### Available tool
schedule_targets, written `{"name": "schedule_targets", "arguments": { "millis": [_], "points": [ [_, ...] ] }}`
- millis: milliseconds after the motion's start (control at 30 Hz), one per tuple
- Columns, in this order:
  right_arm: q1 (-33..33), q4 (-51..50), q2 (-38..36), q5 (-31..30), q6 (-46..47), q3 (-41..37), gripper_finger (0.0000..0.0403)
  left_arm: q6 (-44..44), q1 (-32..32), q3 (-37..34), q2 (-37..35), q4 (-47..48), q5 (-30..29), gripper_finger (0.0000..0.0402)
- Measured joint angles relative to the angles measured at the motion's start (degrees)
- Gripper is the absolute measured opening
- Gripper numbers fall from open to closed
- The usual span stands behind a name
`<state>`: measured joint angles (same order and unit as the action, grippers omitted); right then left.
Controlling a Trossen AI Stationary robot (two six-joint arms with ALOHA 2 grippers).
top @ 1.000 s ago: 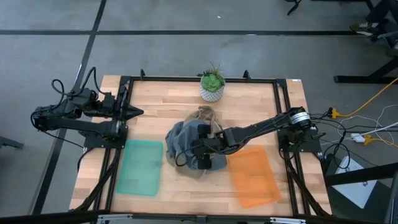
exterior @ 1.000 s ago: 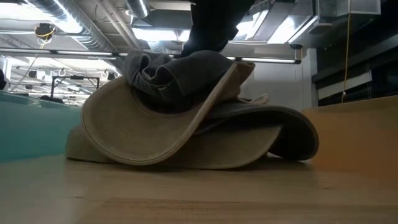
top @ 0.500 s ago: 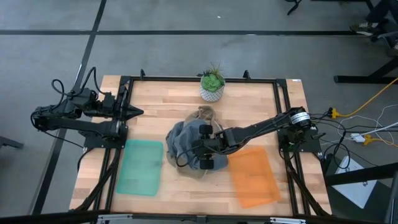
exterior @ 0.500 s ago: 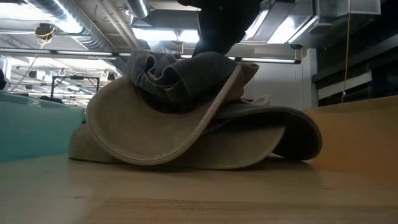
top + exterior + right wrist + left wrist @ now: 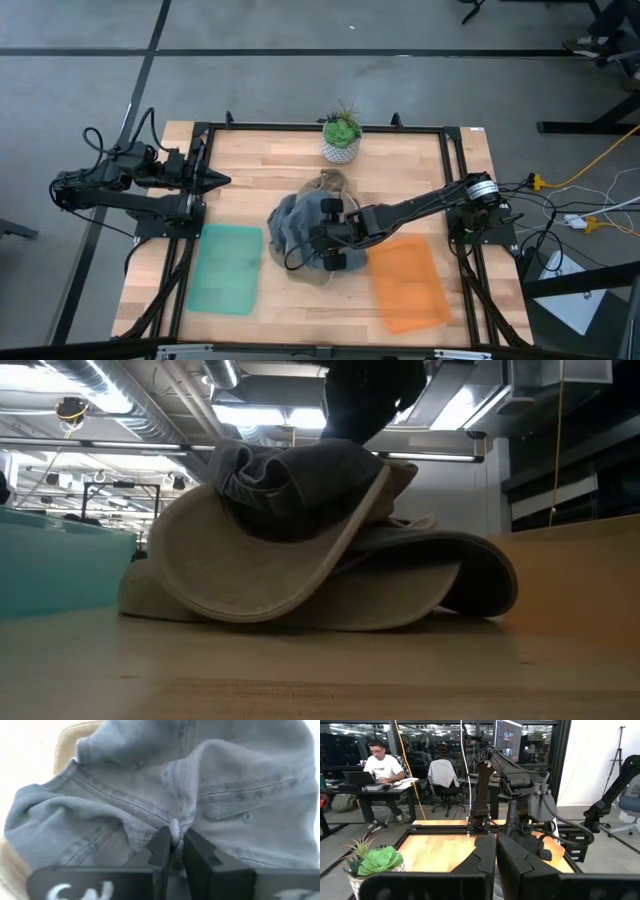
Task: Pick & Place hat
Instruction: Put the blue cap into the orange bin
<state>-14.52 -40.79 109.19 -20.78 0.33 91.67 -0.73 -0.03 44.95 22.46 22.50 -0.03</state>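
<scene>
Hat [image 5: 200, 785] fabric is pinched in a fold between the right gripper's [image 5: 172, 842] nearly closed fingers [image 5: 161, 851].

Your wooden table [image 5: 400, 165], a potted plant [image 5: 342, 136] at its far edge, the hats [image 5: 300, 225] heaped mid-table, a green mat [image 5: 226, 268] near your left, an orange mat [image 5: 408, 282] near your right

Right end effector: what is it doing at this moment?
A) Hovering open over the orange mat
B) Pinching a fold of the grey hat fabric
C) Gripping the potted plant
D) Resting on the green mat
B: in the right wrist view the right end effector has its fingers closed on a bunched fold of the grey hat, mid-table.
</scene>
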Motion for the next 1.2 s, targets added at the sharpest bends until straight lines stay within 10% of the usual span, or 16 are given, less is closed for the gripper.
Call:
{"name": "schedule_targets", "arguments": {
  "millis": [333, 1033, 1200],
  "points": [
    [0.02, -12.62, -0.07, -4.53, -3.4, 11.34, 0.0028, 0.01, 0.01, 0.0, 0.01, 0.0, 0.0, 0.0007],
    [0.02, -38.37, -0.09, -41.41, -7.1, 31.4, 0.0028, 0.01, 0.01, 0.0, 0.0, 0.01, 0.0, 0.0008],
    [0.0, -40.75, -0.09, -42.65, -8.96, 34.85, 0.0029, 0.01, 0.01, 0.0, 0.0, 0.01, 0.0, 0.0012]
  ]
}}
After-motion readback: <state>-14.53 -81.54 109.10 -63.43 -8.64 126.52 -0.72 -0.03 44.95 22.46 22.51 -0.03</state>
